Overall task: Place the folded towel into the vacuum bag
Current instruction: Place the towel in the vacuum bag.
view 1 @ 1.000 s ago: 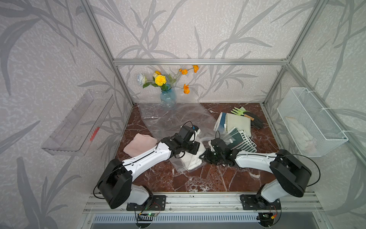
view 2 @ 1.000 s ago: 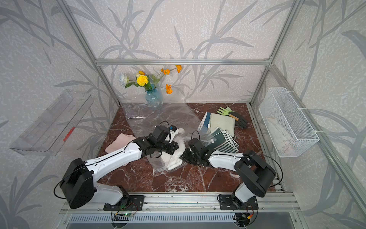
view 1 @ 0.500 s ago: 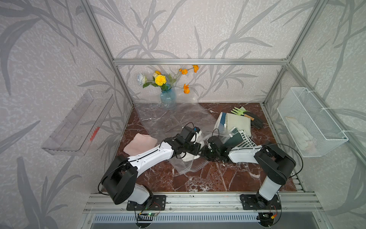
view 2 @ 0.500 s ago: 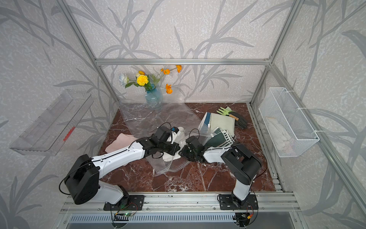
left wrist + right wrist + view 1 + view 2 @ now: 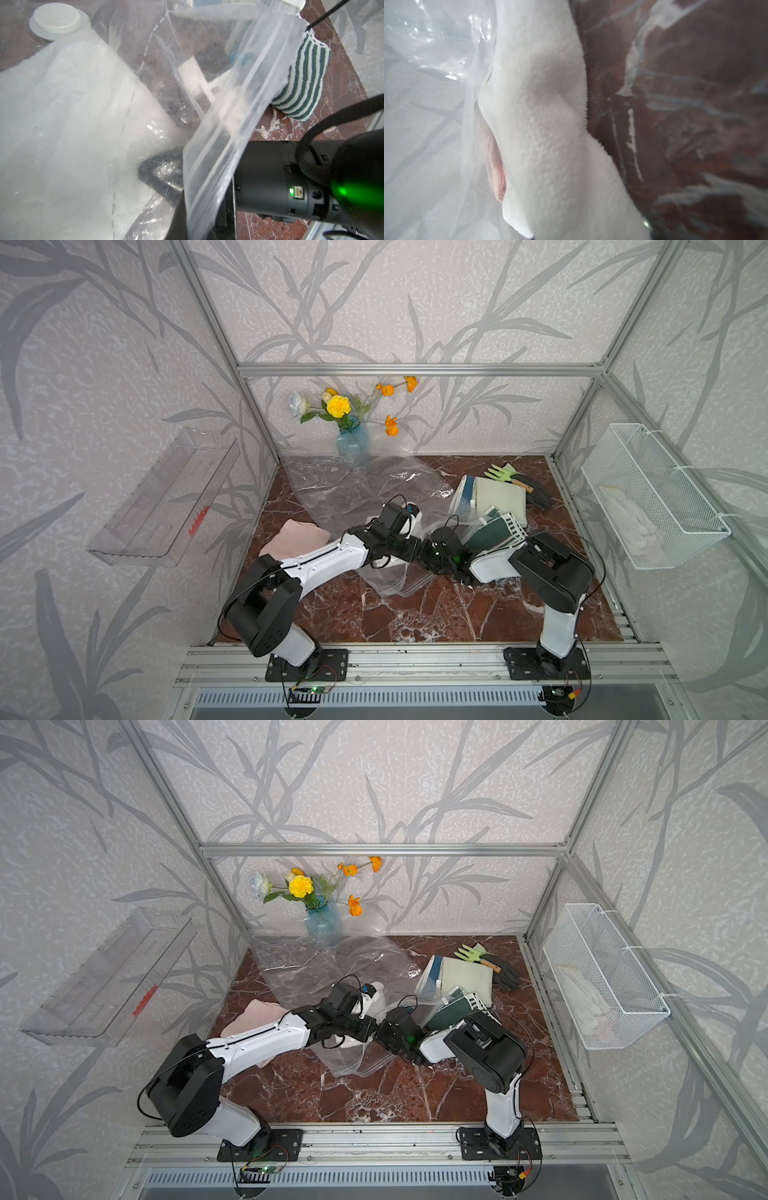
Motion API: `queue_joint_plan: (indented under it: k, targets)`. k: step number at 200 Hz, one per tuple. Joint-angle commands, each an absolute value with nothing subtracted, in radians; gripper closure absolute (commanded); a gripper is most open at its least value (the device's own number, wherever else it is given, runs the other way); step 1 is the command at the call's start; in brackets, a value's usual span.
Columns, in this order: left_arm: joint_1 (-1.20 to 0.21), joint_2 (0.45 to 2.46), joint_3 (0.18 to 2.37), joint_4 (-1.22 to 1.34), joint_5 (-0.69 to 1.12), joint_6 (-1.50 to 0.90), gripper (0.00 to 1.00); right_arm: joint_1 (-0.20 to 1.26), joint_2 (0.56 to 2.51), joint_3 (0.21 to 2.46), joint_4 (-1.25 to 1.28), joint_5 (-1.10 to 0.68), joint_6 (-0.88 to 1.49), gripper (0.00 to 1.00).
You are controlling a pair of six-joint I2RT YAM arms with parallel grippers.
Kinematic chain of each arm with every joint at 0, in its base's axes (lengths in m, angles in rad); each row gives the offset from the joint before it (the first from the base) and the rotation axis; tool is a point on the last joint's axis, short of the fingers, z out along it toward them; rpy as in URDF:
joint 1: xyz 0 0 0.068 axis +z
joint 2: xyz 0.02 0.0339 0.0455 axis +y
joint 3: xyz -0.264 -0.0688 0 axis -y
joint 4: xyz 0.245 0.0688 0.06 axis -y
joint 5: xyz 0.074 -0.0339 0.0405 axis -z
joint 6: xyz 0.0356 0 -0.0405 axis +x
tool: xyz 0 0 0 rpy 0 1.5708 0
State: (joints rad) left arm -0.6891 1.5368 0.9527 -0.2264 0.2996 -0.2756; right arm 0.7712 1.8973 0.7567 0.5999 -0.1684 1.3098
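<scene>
The vacuum bag (image 5: 353, 489) (image 5: 316, 969) is clear crinkly plastic, spread from the back left of the marble table to its middle. My left gripper (image 5: 411, 549) (image 5: 197, 228) is shut on the bag's zip-seal edge (image 5: 228, 124) and holds it up. The folded towel (image 5: 72, 124) (image 5: 546, 124) is white and fluffy. It lies inside the bag near the round white valve cap (image 5: 57, 19). My right gripper (image 5: 426, 553) (image 5: 155, 176) reaches into the bag's mouth against the towel, which covers its jaws in the right wrist view. In both top views the arms hide most of the towel.
A pink cloth (image 5: 295, 537) lies to the left of the bag. A green striped towel (image 5: 494, 531) and a stack of folded cloths (image 5: 494, 497) sit right of the bag, with gloves and a hand fork (image 5: 536, 493) behind. A flower vase (image 5: 353, 443) stands at the back.
My right gripper has moved left and deeper into the bag's mouth, its elbow folding in. The white towel has slid from the front opening farther inside. The left gripper still holds the edge.
</scene>
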Motion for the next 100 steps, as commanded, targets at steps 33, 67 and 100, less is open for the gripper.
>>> queue_joint_plan:
  k: [33, 67, 100]
  targets:
    - [-0.736, 1.519, 0.966, -0.271, 0.494, -0.274, 0.57, 0.646, 1.818, 0.743, 0.31, -0.18, 1.148, 0.9]
    - [-0.569, 1.29, 0.846, -0.348, 0.356, -0.49, 0.2, 0.606, 1.801, 0.741, 0.237, -0.198, 1.09, 0.91]
    - [-0.322, 1.164, 0.812, -0.486, 0.189, -0.597, 0.14, 0.59, 1.807, 0.746, 0.22, -0.204, 1.088, 0.92]
